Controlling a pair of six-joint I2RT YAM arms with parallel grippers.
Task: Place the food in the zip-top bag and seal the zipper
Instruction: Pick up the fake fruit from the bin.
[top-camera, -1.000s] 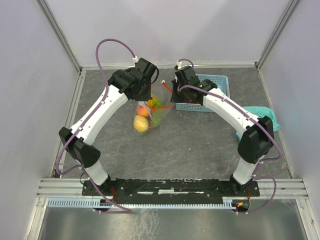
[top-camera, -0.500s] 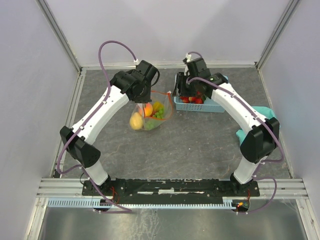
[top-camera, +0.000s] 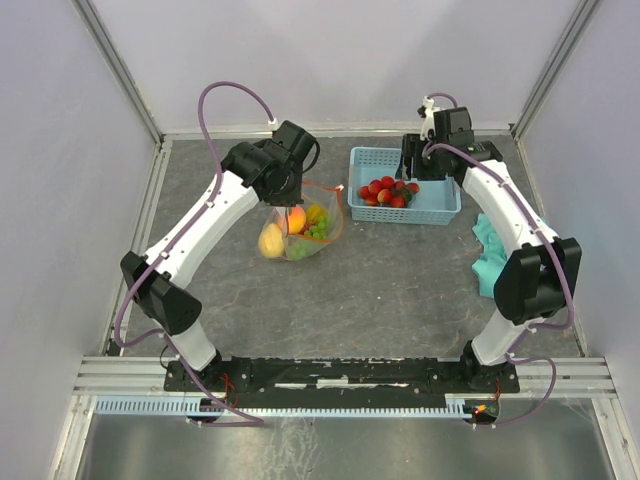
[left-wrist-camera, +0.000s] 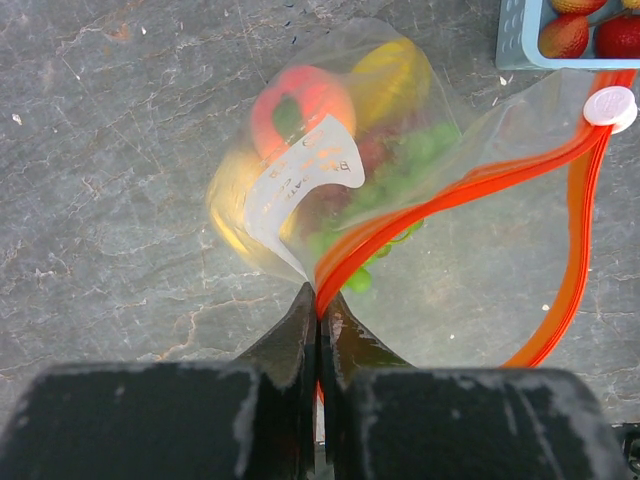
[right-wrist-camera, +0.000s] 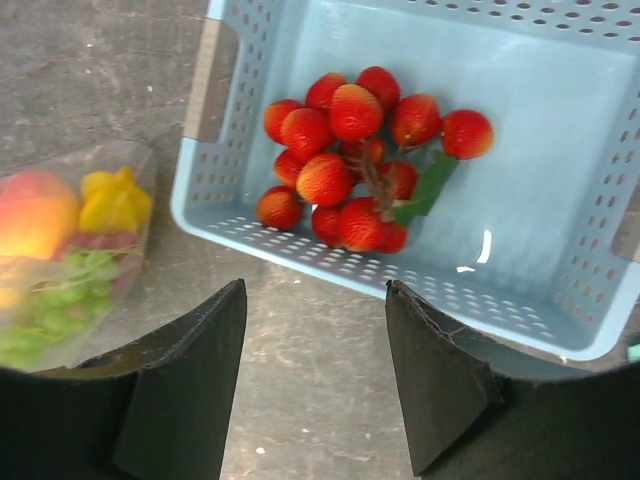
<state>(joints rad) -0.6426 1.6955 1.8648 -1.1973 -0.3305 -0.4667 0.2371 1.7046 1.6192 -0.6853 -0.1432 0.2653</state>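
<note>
my left gripper (left-wrist-camera: 318, 298) is pressed together on the zipper (left-wrist-camera: 450, 192), holding the bag (top-camera: 305, 228) left of the basket (top-camera: 436, 206). the left wrist view shows the slider (left-wrist-camera: 610, 105) (the top view barely does) and the food (left-wrist-camera: 300, 105) inside. my right gripper (right-wrist-camera: 315, 290) hangs spread over the strawberries (right-wrist-camera: 345, 175).

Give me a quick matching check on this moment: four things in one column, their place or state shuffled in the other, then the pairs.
Things:
1. left claw
2. right claw
3. strawberry bunch
4. white slider

Place or state:
A. lying in the blue basket
B. open, holding nothing
C. at the end of the orange strip away from the left claw
D. shut on the mouth of the bag

Pairs: 1-D, 2-B, 3-A, 4-C.
</note>
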